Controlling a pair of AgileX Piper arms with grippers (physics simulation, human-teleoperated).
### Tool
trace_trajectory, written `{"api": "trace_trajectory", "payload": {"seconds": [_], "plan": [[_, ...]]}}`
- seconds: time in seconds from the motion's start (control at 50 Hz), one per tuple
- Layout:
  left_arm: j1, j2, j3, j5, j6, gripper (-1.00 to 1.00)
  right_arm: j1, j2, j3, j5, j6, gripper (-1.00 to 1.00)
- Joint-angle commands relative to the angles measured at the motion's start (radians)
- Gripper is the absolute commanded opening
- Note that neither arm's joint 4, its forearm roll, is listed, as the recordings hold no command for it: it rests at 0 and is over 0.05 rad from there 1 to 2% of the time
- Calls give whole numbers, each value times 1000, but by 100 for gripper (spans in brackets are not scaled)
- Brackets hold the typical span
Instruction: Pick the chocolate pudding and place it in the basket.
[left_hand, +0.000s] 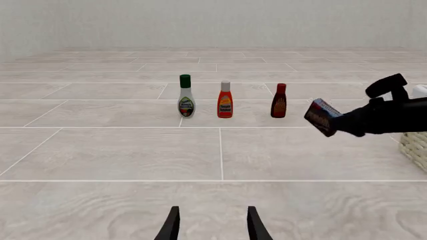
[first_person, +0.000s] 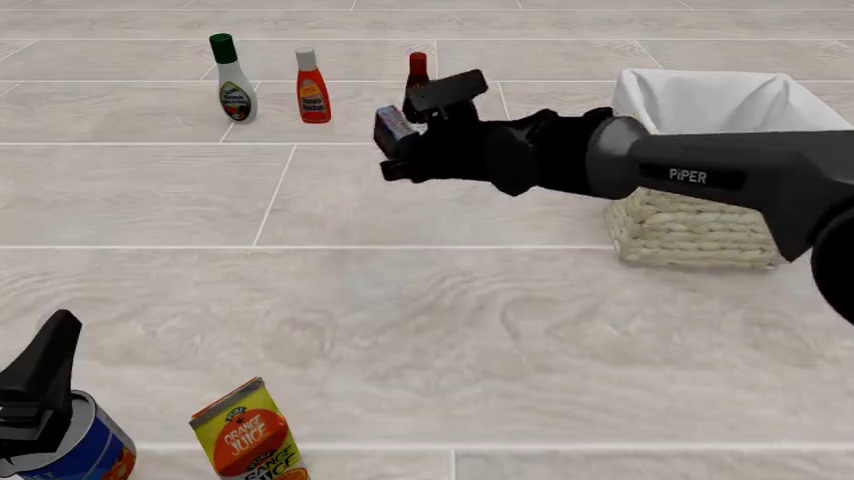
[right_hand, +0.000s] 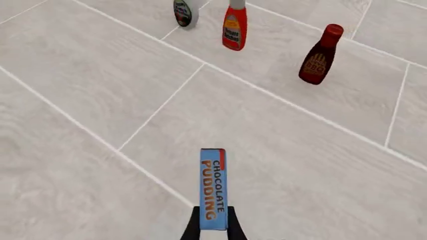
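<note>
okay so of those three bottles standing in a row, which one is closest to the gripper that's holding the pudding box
The dark red-capped sauce bottle, the right end of the row in the front view. The orange bottle and green-capped white bottle stand farther left of the right gripper.

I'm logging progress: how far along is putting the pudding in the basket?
Picking looks done: the right end effector holds the pudding box clear of the floor. Carrying is in hand. Left: moving it over the basket and releasing it.
</note>
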Motion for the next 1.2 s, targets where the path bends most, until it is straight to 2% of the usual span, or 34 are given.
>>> {"api": "trace_trajectory", "payload": {"seconds": [0.02,0.52,1.2], "plan": [[0,0,0,0,0,100,-62,-88,21,2,59,-100],[0,0,0,0,0,100,-141,-218,0,88,46,-100],[0,0,0,0,0,100,-403,-311,-77,162,33,-100]]}}
